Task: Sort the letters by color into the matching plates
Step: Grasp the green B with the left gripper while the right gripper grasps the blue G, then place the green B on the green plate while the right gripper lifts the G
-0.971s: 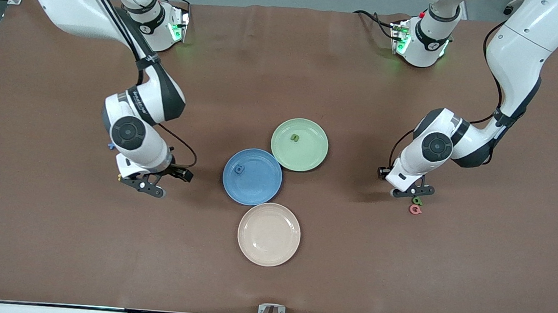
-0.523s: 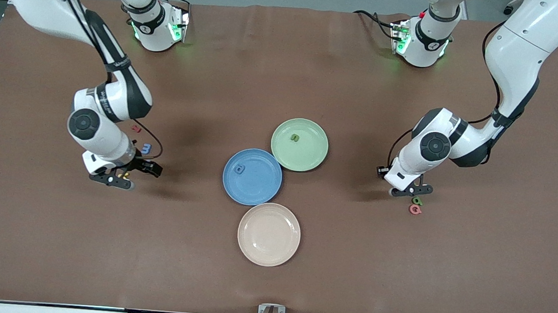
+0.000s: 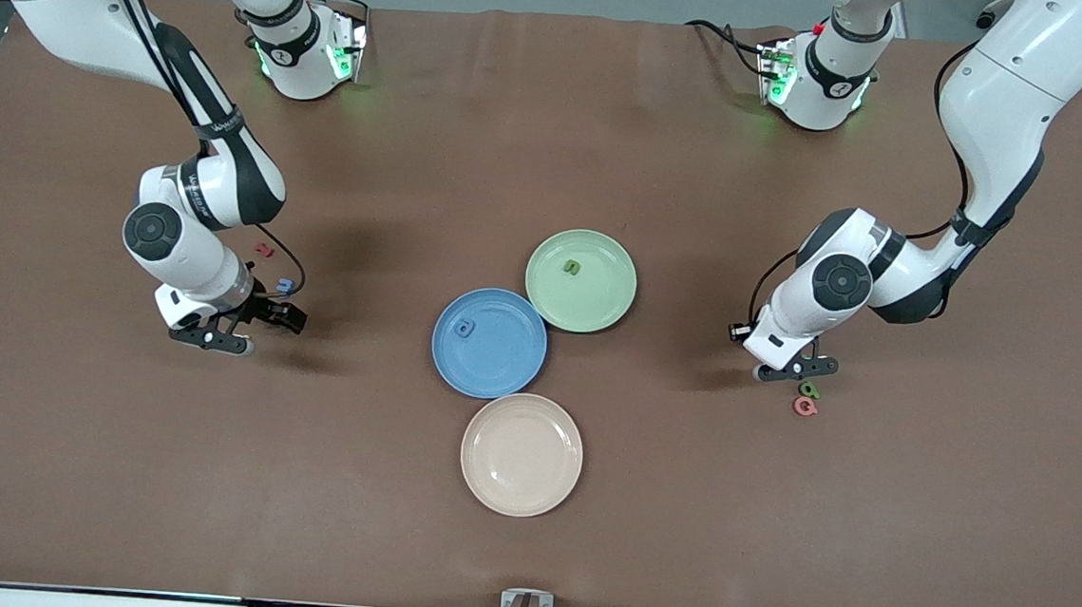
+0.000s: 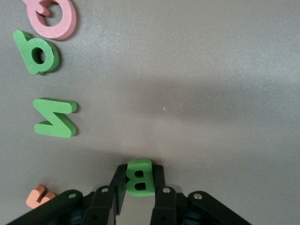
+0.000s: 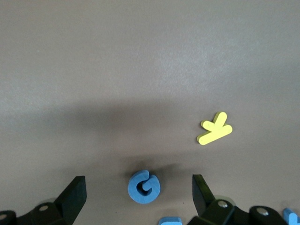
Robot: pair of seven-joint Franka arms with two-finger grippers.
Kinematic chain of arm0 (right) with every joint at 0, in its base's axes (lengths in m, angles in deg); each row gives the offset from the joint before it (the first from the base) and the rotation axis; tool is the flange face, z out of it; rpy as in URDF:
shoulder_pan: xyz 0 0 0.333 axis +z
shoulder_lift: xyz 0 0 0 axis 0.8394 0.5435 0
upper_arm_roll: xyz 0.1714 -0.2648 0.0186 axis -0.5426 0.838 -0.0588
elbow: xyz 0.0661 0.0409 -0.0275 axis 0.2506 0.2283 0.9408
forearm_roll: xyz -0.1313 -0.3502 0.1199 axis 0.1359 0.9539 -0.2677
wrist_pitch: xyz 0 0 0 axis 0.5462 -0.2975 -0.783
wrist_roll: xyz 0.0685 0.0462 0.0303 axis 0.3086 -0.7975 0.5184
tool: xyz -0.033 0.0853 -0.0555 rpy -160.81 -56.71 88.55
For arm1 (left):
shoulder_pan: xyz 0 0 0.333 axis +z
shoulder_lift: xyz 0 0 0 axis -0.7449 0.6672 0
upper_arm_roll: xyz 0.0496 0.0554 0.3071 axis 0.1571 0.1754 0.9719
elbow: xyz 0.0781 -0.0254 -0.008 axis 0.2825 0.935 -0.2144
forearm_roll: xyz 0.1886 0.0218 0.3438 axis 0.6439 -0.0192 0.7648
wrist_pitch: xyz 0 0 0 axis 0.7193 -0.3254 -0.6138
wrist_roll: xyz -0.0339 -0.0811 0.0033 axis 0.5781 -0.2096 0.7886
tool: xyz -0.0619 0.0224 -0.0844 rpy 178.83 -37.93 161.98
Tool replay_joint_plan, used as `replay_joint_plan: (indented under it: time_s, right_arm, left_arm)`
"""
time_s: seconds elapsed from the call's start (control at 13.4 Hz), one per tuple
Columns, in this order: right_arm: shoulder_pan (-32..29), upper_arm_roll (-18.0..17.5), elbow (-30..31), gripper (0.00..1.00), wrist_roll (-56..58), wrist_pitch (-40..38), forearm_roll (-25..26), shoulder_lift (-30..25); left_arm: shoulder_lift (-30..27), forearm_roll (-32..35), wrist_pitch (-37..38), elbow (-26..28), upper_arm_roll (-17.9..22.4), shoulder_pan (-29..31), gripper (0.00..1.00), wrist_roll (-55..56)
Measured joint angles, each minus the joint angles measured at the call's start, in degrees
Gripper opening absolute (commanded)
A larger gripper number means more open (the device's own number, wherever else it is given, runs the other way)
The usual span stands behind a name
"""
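- Front view: the letters lie in four places. One green letter rests in the green plate and one blue letter in the blue plate, both mid-table; a cream plate sits nearer the camera.
- The left gripper is low at the left arm's end of the table, just beside a green letter g and a pink letter.
- The right gripper is low toward the right arm's end.
- Left wrist view: the jaws are clamped on a green letter B; a green N lies apart on the table.
- Right wrist view: the jaws stand wide apart with a blue curled letter between them, untouched; a yellow letter lies near.
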Motion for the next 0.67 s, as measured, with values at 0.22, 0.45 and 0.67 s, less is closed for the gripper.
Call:
replay_joint_plan:
  time_s: [0.22, 0.45, 0.67]
  right_arm:
    - [0.0, 0.0, 0.2, 0.94, 0.0, 0.3, 0.0, 1.1]
    - [0.0, 0.0, 0.2, 0.85, 0.0, 1.2, 0.0, 2.3]
    - [0.0, 0.0, 0.2, 0.74, 0.0, 1.8, 0.0, 3.0]
  left_arm:
    - [-0.1, 0.1, 1.6, -0.4, -3.7, -0.2, 0.21, 4.8]
    - [-0.5, 0.1, 7.0, -1.8, -10.6, -0.8, 0.21, 12.1]
    - [-0.5, 0.1, 8.1, -3.3, -14.4, -3.4, 0.21, 19.1]
